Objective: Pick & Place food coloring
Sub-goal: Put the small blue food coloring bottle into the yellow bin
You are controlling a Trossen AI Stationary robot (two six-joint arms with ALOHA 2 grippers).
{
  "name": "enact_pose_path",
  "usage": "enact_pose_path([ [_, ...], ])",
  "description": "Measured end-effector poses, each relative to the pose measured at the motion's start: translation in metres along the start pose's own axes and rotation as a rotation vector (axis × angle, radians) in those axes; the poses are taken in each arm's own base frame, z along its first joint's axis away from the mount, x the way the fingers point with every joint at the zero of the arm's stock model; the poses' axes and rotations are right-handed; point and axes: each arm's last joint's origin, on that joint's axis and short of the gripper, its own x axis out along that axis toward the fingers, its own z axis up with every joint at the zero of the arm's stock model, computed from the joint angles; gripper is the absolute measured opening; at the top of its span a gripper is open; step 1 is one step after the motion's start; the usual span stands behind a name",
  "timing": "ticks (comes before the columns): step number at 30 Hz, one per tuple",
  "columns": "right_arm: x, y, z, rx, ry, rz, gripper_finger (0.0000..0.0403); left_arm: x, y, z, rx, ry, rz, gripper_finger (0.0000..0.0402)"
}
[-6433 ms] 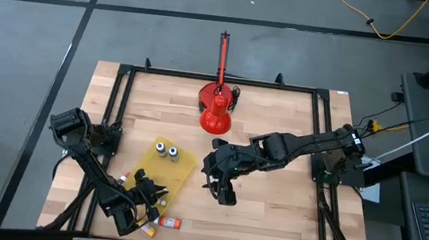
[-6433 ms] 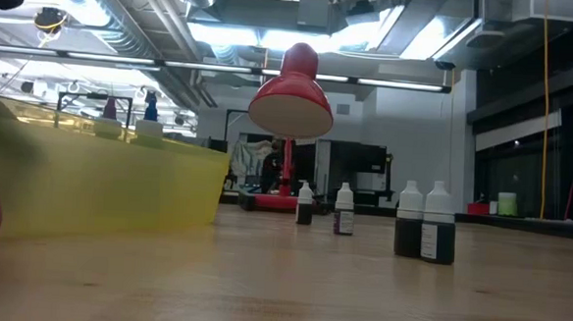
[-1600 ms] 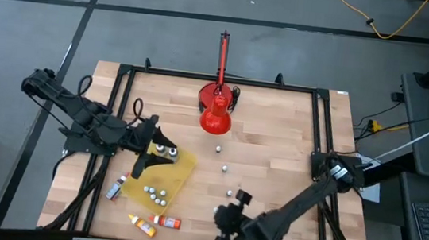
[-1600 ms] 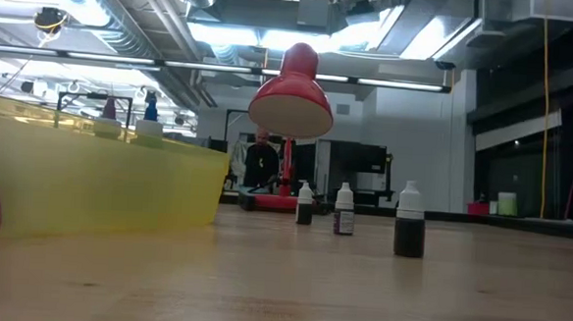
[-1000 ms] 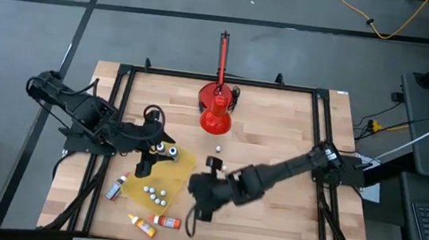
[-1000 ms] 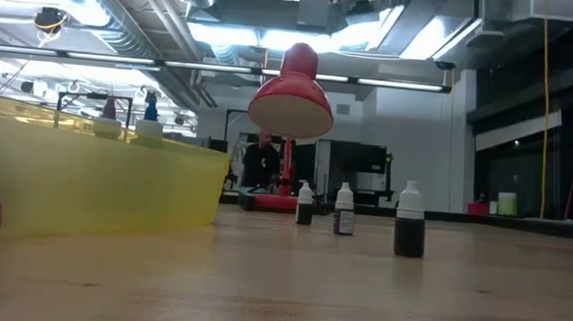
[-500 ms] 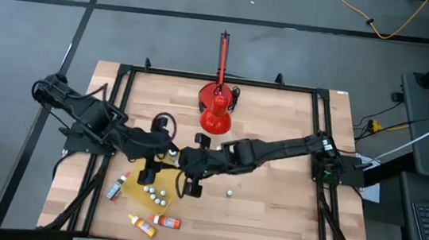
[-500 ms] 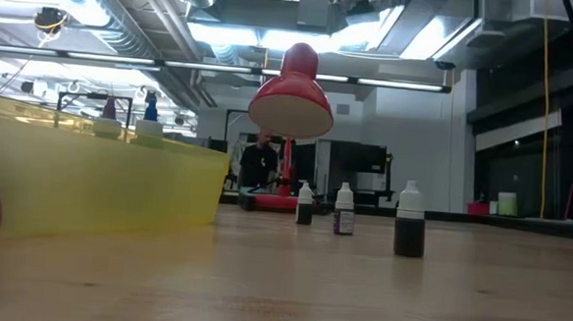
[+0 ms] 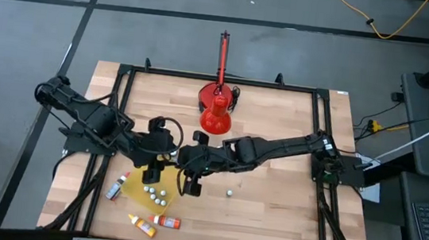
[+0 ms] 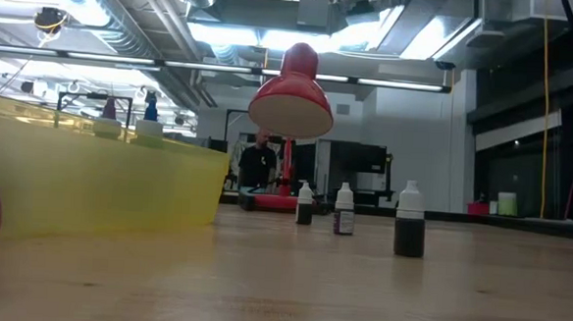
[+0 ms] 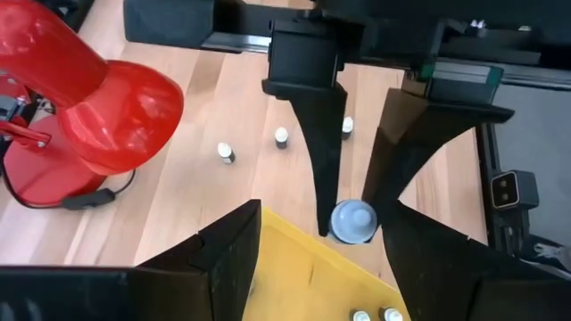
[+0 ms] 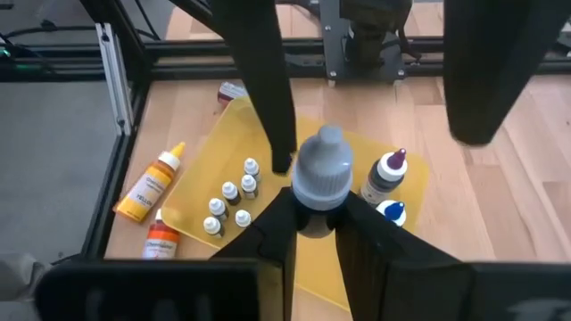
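— From above, where are you in the job?

— Carrying. My right fingers [image 9: 189,183] hang at the edge of the yellow tray [image 9: 181,167], and my left fingers [image 9: 150,173] sit over the same tray, close beside them. Both arms reach in toward the middle of the surface [image 9: 269,206], elbows out. Loose bottles [image 9: 228,192] stand beyond my right fingers.

— And at surface height?

— Neither arm shows. Three bottles [image 10: 409,221] wait upright, well apart from the tray wall [image 10: 99,185].

— Left wrist?

— My left fingers [image 11: 323,241] are spread, gripping nothing. Ahead, the other arm's fingers pinch a capped bottle [image 11: 353,220] just past the tray's rim.

— Right wrist?

— My right fingers [image 12: 314,227] are clamped on that bottle [image 12: 319,174], held upright above the tray, where small bottles [image 12: 234,191] already stand. Next, I'd judge: close my left fingers on the bottle to take it over from my right.
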Motion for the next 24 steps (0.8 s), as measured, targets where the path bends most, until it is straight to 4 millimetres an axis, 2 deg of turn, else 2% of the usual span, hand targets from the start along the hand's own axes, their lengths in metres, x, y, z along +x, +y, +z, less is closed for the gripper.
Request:
enact_pose_path([
  [20,-0.002,0.0007,0.0063,0.012,-0.059,0.008,0.0064,-0.0025,-0.0057,-0.0038,0.005,0.016,-0.029,0.0223],
  [24,-0.002,0.0007,0.0062,0.01,-0.059,0.008,0.0066,-0.0021,-0.0058,-0.0038,-0.004,0.018,-0.028,0.0212],
])
